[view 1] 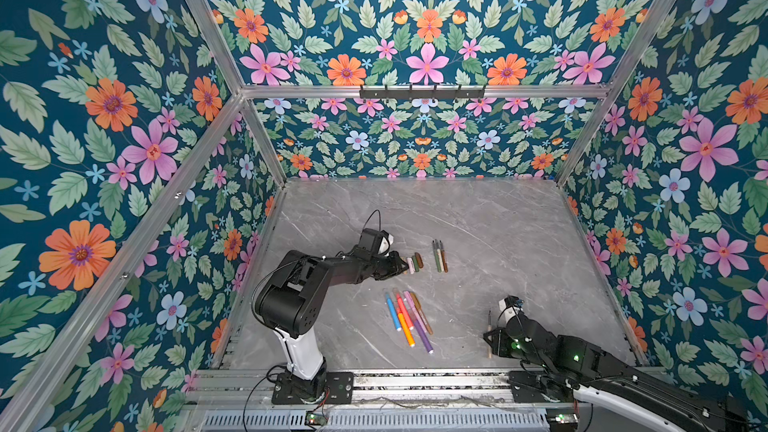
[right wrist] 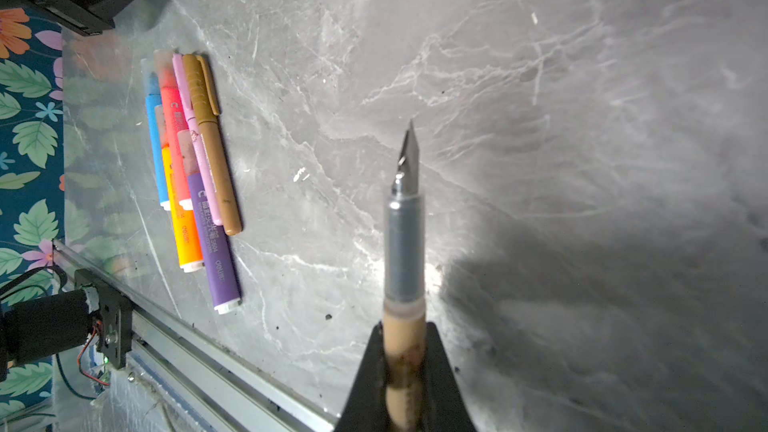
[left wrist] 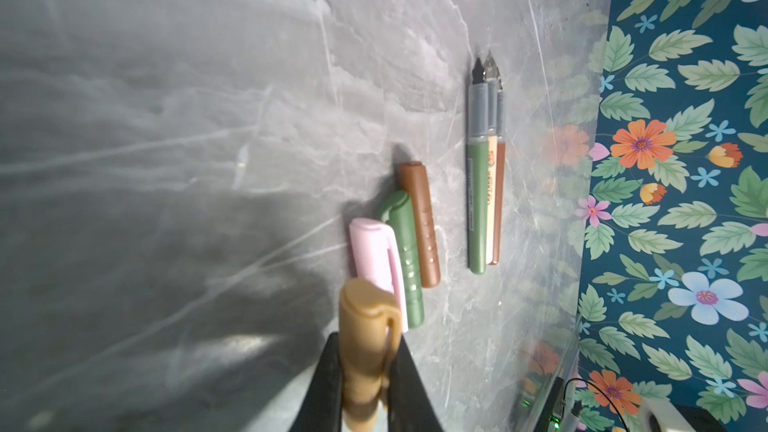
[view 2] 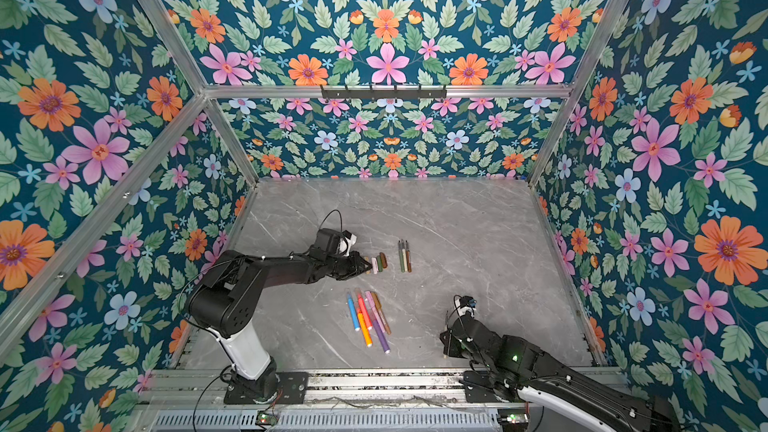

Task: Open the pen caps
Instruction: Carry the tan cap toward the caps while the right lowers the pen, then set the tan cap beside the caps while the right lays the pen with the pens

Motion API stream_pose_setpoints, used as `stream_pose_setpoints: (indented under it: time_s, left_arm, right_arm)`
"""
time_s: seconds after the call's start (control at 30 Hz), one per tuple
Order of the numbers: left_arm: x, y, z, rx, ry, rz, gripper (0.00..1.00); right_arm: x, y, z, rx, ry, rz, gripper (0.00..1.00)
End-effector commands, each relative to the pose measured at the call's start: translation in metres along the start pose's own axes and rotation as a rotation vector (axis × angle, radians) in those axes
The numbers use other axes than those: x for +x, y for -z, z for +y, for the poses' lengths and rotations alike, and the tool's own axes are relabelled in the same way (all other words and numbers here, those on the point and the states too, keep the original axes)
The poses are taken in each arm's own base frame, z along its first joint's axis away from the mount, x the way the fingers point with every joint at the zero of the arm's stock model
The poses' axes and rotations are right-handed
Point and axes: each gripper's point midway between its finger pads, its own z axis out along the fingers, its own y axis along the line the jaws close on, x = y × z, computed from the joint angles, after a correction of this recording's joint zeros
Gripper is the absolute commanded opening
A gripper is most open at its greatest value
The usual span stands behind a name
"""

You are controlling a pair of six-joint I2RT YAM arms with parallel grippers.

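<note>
The left hand (left wrist: pixel 368 351) is clamped on the tan cap (left wrist: pixel 365 322), gripping it across its lower half so that the rounded end and the clip stick out in front of the fingers. It holds the cap at the near end of a row of loose caps on the counter (view 1: pixel 498 222). The step in hand looks like laying this cap down to join that row. To do it well, the hand should bring the cap low and parallel to the others, just beside the pink cap (left wrist: pixel 374 251). It should part its fingers only once the cap rests on the counter, because a short round cap dropped from any height will roll. Whether the cap touches the counter yet cannot be told. The approach should come from the open side, so the fingers do not knock the pink cap, the olive cap (left wrist: pixel 405 251) or the brown cap (left wrist: pixel 419 222), which lie touching side by side. All four caps are short, stubby, matte plastic cylinders with a moulded clip, and the olive and brown ones show a line of small ridges. The right hand (right wrist: pixel 405 338), well apart near the front rail, is closed on the tan pen body (right wrist: pixel 405 243) with its bare nib pointing forward. Three uncapped pens (left wrist: pixel 482 185) lie together beyond the caps, and a bundle of capped markers (view 1: pixel 407 318) waits between the arms.
</note>
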Motion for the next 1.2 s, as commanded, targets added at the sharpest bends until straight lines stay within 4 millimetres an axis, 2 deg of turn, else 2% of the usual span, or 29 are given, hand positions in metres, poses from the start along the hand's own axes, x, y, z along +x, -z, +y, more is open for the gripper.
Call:
stream_pose_setpoints:
  time_s: [0.0,0.13,0.33,0.43,0.6,0.7,0.8,0.97,1.07,1.1,1.17]
  left_arm:
    - [0.001,-0.002,0.002,-0.004,0.001,0.005,0.12]
    - [0.001,-0.004,0.003,-0.002,0.007,0.009,0.14]
    - [-0.002,-0.002,0.0,0.001,0.005,0.001,0.35]
    - [-0.002,0.0,-0.003,0.004,0.001,-0.002,0.42]
    - [-0.004,0.007,-0.012,0.024,-0.014,-0.004,0.43]
    - [-0.007,0.02,-0.023,0.035,-0.038,-0.02,0.43]
    - [-0.009,0.041,-0.039,0.052,-0.077,-0.044,0.43]
    - [-0.005,0.081,-0.062,0.059,-0.146,-0.074,0.44]
    - [-0.001,0.111,-0.074,0.047,-0.202,-0.108,0.44]
    - [0.0,0.121,-0.074,0.022,-0.221,-0.125,0.48]
    - [0.002,0.135,-0.071,-0.021,-0.242,-0.154,0.51]
  right_arm:
    - [-0.004,0.002,0.001,0.004,-0.008,-0.016,0.0]
    - [-0.003,0.003,0.001,0.006,-0.006,-0.011,0.0]
    - [-0.005,0.004,0.002,0.006,-0.006,-0.014,0.0]
    - [-0.005,0.005,0.002,0.015,-0.003,-0.011,0.0]
    - [-0.008,0.006,0.003,0.053,0.014,0.005,0.0]
    - [-0.017,0.004,0.011,0.052,0.025,0.042,0.0]
    - [-0.035,0.002,0.018,0.032,0.016,0.08,0.0]
    - [-0.084,-0.004,0.026,0.001,0.027,0.095,0.0]
    - [-0.115,-0.017,0.031,-0.012,0.04,0.126,0.0]
    - [-0.124,-0.024,0.034,-0.017,0.055,0.142,0.0]
    - [-0.143,-0.037,0.037,-0.001,0.097,0.162,0.0]
